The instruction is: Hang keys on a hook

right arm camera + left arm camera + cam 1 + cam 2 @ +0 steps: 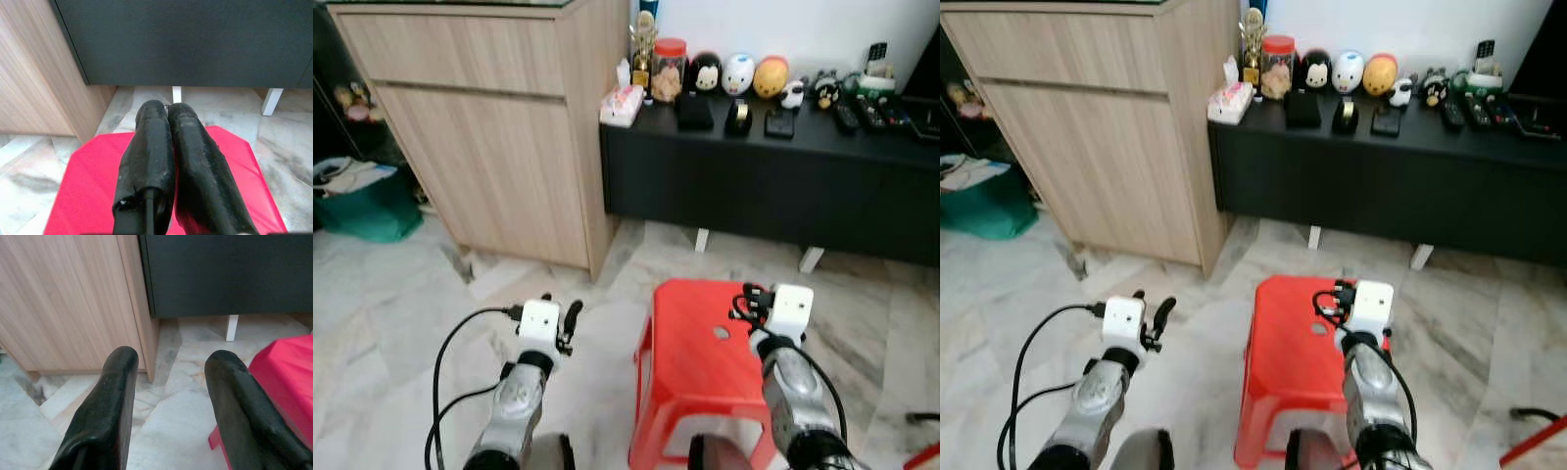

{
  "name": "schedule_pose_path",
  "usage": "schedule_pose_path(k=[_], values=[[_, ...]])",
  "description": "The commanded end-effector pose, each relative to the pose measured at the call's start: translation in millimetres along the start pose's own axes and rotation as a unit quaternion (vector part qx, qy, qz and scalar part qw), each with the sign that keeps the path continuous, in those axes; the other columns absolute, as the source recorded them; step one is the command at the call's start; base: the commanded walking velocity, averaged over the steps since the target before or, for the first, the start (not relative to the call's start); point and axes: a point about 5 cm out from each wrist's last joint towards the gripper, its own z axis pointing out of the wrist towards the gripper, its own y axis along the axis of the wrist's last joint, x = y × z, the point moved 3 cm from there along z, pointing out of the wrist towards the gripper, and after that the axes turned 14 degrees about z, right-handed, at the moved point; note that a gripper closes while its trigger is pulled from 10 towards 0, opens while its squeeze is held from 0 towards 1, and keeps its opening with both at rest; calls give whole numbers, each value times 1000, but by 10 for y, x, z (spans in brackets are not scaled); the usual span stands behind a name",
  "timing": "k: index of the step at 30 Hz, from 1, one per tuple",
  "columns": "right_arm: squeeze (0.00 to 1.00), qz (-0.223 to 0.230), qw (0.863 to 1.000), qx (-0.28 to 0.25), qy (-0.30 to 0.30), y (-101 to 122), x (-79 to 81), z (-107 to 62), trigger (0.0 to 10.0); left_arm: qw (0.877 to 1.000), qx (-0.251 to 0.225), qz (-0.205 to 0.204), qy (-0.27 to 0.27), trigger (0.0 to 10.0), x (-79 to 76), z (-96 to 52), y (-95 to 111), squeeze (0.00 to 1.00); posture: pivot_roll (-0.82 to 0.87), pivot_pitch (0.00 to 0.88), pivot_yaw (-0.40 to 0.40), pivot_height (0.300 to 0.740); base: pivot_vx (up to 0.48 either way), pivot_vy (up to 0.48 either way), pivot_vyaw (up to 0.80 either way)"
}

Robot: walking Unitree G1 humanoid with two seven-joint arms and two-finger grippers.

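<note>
The right tool [167, 110] has its two black fingers pressed together along their length. A thin pale sliver shows between the tips in the right wrist view, too small to tell whether it is the keys, and I cannot make out the keys anywhere else. In the left eye view this tool sits at the lower right of the frame, over the far edge of a red stool [700, 343], with its silver arm running down to the bottom edge.

The left tool [172, 362] is wide open and holds nothing, with floor showing between its fingers. It sits at the lower left of the frame, over the marble floor [391, 323] just left of the stool, with black cable looping beside its arm.

Beyond the stool, across the upper right of the frame, runs a low black tabletop [773, 147] on short white feet. Along it stand a tissue pack [622, 105], a red-lidded jar [668, 70], a row of egg-shaped figures [740, 73], some small black items and remotes [862, 113].

A light wood cabinet [499, 147] fills the upper left, touching the tabletop's left end. A green bin [367, 211] sits at the far left edge.
</note>
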Motion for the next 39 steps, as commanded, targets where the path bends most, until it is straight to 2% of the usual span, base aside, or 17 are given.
schedule_pose_path(k=[1, 10, 24, 29, 39], values=[[0, 0, 1000, -7, 4, 52, 24, 21, 10000, 1000, 2, -3, 2, 10000, 17, -8, -22, 0, 16, 0, -25, 691, 0, 0, 0], [0, 1, 1000, -4, 9, 51, 39, 20, 10000, 1000, -7, -12, 3, 10000, 20, -35, -9, 0, 11, 0, -25, 740, 0, 0, 0], [0, 6, 1000, -1, 26, 108, 108, 69, 10000, 999, -32, -14, -6, 10000, 17, -91, 65, 0, 15, 0, -35, 740, 0, 0, 0], [0, 11, 1000, -2, 9, 107, 63, 65, 10000, 999, -38, -19, -19, 10000, -41, -102, 96, 0, 14, 0, -29, 740, 0, 0, 0], [0, 24, 999, -1, -20, 105, -32, 53, 10000, 999, -37, -22, -22, 10000, -26, -103, 111, 0, 10, 0, -26, 740, 0, 0, 0]])
